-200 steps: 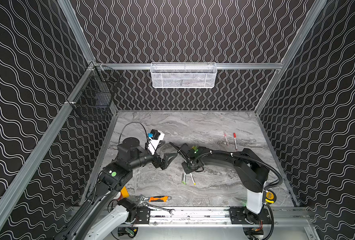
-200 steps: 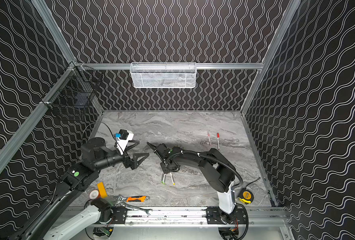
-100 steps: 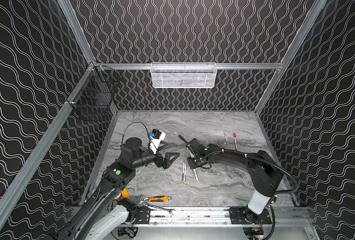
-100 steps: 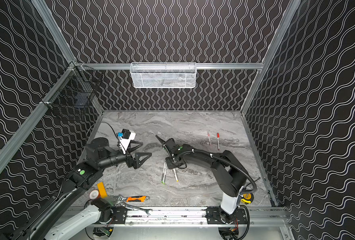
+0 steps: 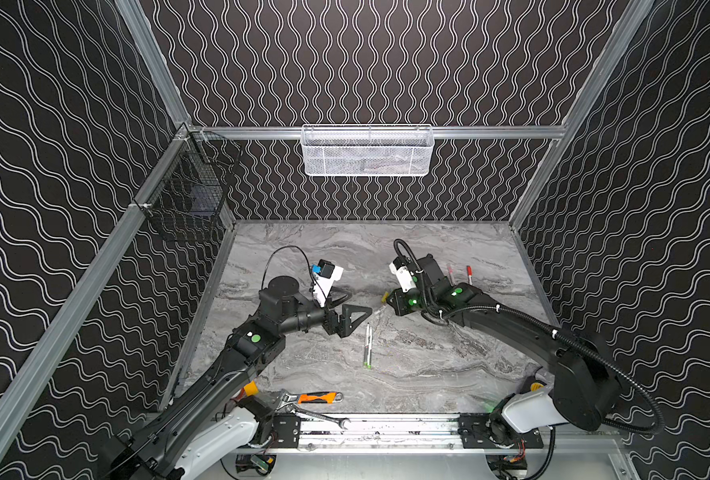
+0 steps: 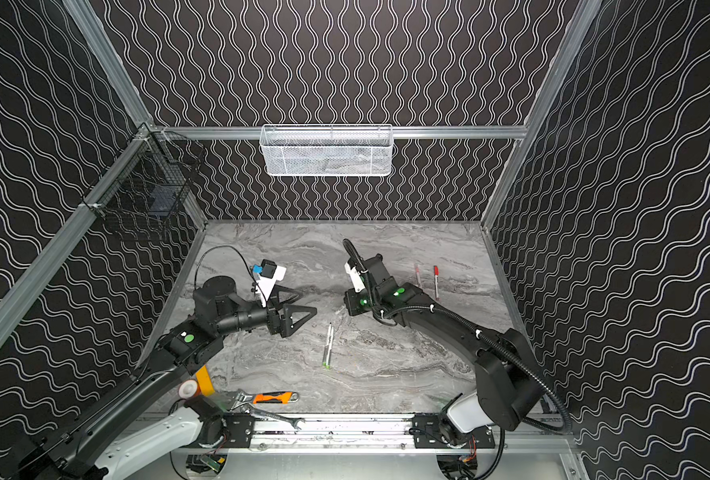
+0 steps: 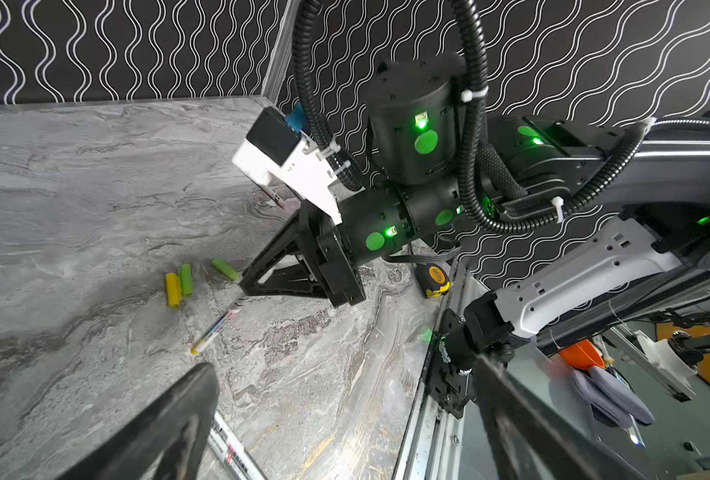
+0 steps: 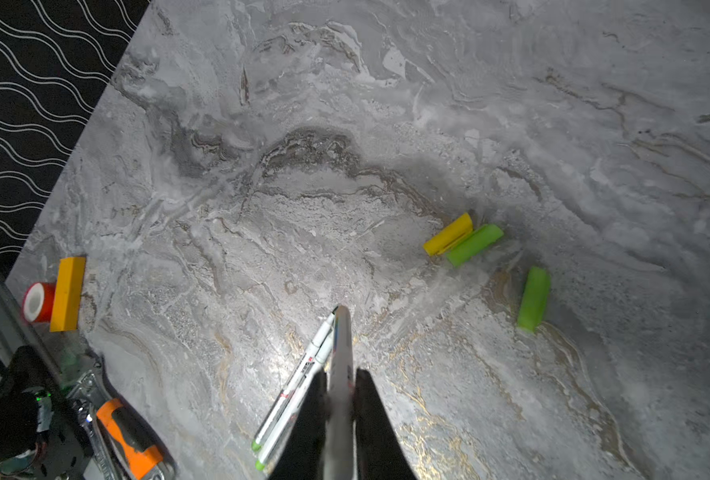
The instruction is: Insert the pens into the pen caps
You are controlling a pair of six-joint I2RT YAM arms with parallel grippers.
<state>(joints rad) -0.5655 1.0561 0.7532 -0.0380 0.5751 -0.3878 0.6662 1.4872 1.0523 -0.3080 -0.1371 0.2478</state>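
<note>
The held pen (image 8: 341, 345) is pinched in the clenched right tool (image 8: 341, 372) and pokes out beyond its tips, angled down toward the surface (image 5: 428, 374). In the left wrist view its free end looks yellowish. The yellow cap (image 8: 449, 235) lies flat and loose, touching a green cap (image 8: 474, 245) along its side, with a second green cap (image 8: 534, 299) near them but apart. No pen sits in any of the three! In a top view only the yellow cap shows, near the middle of the surface, at 9 o'clock of the right tool's wrist. At 6 o'clock of it a pair of pens (image 5: 368, 345) with green ends lies close together, uncapped. Off at 2 o'clock of the surface two more pens (image 5: 469, 274) lie side by side, one red-ended, one pinkish, too small to tell whether either wears a cap. I can't find a loose red cap. The left tool (image 5: 361, 303) is spread wide and holds nothing, hovering at 9 o'clock of the middle. My read is that it's early going: one pen is picked up, no joining is visible in the middle group, and three caps are left to fill.
</note>
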